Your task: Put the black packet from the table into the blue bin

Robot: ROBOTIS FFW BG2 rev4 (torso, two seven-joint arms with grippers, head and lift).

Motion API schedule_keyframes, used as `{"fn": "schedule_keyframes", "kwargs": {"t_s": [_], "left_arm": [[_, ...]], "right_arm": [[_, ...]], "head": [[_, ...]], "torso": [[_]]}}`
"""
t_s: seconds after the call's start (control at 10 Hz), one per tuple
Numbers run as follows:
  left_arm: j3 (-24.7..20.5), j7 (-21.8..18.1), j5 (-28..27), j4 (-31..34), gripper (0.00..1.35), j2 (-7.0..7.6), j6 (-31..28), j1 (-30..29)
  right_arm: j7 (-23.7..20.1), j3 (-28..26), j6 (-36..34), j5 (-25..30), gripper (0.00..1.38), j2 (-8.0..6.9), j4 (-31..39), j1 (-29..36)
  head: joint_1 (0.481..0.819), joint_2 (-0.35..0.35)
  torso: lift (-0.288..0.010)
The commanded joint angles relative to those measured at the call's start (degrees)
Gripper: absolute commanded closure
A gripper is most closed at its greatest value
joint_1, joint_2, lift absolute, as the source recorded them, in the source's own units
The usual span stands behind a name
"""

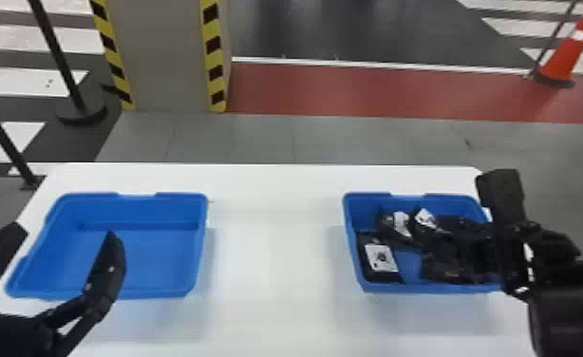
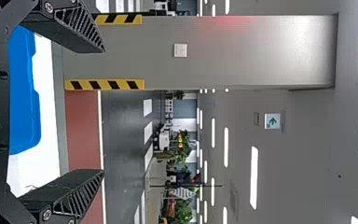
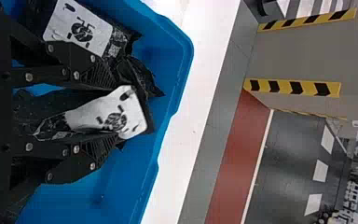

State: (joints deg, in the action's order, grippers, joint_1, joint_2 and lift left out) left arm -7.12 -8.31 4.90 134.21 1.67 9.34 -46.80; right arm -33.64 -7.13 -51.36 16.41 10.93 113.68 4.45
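Observation:
In the head view, my left gripper stands open over the near left part of the left blue bin; the left wrist view has this gripper with its fingers wide apart. My right gripper is at the right side of the right blue bin, low among black packets. In the right wrist view, the right gripper is partly open and opening at a black packet with a white label. Another labelled packet lies at that bin's left side.
Both bins stand on a white table, with a wide stretch of tabletop between them. More black packets are heaped in the right bin. Beyond the table are a striped pillar and an orange cone.

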Motion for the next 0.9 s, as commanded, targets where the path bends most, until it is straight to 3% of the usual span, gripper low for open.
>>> {"fn": "schedule_keyframes", "kwargs": {"t_s": [0.0,0.2,0.4,0.8], "left_arm": [[-0.1,0.0,-0.1,0.0,0.11,-0.09,0.2,-0.2],[-0.7,0.0,-0.2,0.2,0.11,-0.44,0.8,-0.4],[-0.7,0.0,-0.2,0.2,0.11,-0.44,0.9,-0.4],[-0.9,0.0,-0.2,0.2,0.11,-0.44,1.1,-0.6]], "right_arm": [[0.5,-4.0,6.4,-1.1,0.01,-1.26,4.8,5.3],[6.9,-6.8,19.6,-8.5,0.03,-4.08,14.9,16.6],[11.7,-7.3,35.0,-16.9,0.05,-6.36,19.3,26.1],[13.0,-7.2,50.0,-23.4,0.09,-7.94,22.1,37.3]], "head": [[0.695,-0.077],[0.695,-0.094],[0.695,-0.071],[0.695,-0.016]], "torso": [[-0.110],[-0.110],[-0.110],[-0.110]]}}
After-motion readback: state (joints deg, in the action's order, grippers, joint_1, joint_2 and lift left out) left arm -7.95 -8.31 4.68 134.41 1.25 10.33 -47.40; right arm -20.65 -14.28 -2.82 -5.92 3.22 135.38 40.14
